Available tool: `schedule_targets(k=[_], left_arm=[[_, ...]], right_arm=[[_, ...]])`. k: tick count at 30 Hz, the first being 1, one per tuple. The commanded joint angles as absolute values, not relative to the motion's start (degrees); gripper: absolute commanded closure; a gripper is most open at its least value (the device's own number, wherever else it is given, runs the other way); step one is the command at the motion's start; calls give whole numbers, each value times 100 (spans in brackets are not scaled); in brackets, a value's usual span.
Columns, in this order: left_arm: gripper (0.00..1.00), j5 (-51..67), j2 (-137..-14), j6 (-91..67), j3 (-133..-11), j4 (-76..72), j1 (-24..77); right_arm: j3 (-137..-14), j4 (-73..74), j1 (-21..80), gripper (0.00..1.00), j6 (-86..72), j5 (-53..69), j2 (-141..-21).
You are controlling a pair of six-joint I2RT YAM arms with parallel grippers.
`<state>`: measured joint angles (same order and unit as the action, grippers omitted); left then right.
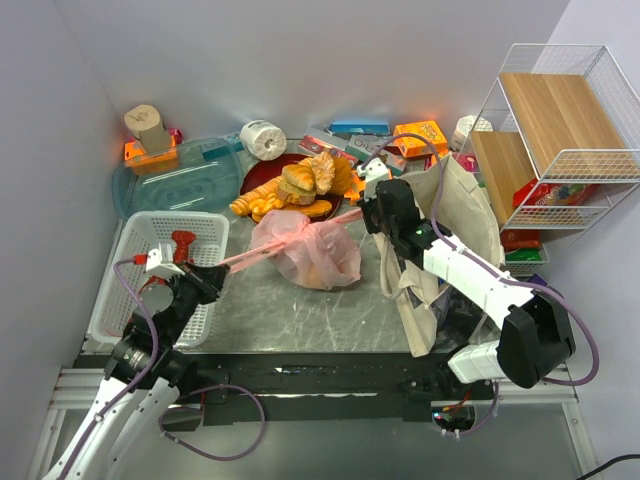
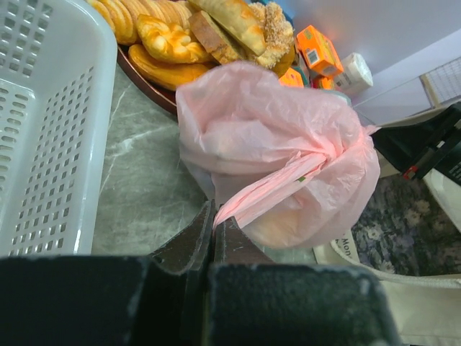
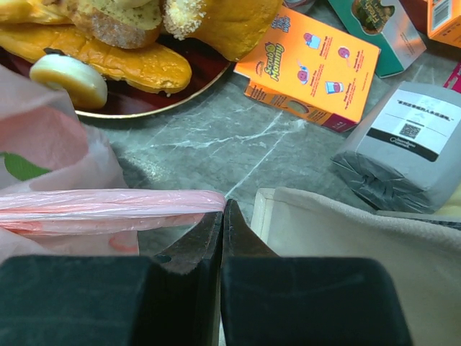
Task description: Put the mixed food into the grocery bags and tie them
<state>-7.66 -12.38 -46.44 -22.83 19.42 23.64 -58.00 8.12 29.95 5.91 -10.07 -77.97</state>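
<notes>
Left gripper: closed, its jaws pinched flat on one twisted handle of the pink plastic bag. The handle runs taut from the gripper, forward and to its right, up to the bag's gathered mouth. Right gripper: closed, clamped on the bag's other handle, which stretches straight off to that gripper's left. Pink plastic bag: hangs over the grey marbled bench between the two grippers, ahead and right of the left one, left of and slightly nearer than the right one. It is bulging, and its contents show only as blurred pale yellow-tan patches through the film, so no single food item can be made out. Beige canvas tote: slumped just right of the right gripper and under that arm, its cloth edge just beside the fingertips in the wrist view. White perforated basket: immediately left of the left gripper, with a red toy inside. Dark red plate of golden breads: beyond the bag, ahead of both grippers. Orange printed box and grey wrapped packet: on the bench ahead and right of the right gripper. Wire rack with wooden shelves: well right of the right gripper.
</notes>
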Motion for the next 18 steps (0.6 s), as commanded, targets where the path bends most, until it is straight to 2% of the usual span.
schedule_targets(k=[1, 18], left_arm=[[99, -2250, -862, -4702, -2408, 2408, 2153], [99, -2627, -537, -4869, -2417, 2601, 2188]], right_arm=[[-5704, 782, 2224, 100, 773, -2725, -7734], [-5599, 756, 2030, 100, 756, -2602, -7673]])
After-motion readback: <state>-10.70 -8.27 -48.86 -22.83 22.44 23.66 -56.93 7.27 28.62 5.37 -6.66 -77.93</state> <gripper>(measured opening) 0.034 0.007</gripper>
